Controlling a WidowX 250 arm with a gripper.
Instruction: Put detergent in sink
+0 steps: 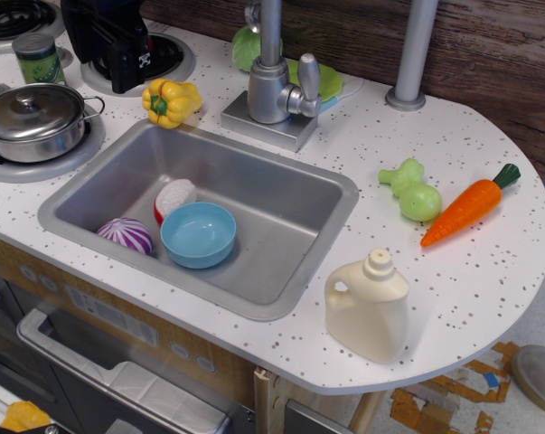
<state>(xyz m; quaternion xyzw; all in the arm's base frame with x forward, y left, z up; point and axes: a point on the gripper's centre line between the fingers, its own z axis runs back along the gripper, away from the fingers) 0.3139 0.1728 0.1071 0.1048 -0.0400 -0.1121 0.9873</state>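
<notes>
The cream-white detergent jug [367,309] stands upright on the speckled white counter, right of the sink near the front edge, with its handle to the left. The steel sink [286,226] is set in the middle of the counter. It holds a blue bowl [198,235], a purple-and-white toy [125,236] and a red-and-white toy [174,197]. My black gripper [118,45] is at the back left over the stove burner, far from the jug. Its fingers do not show clearly.
A lidded steel pot [32,117] and a green can [39,59] sit at the left. A yellow pepper [171,101] lies behind the sink by the faucet [272,81]. A green vegetable [412,192] and a carrot [471,205] lie at the right.
</notes>
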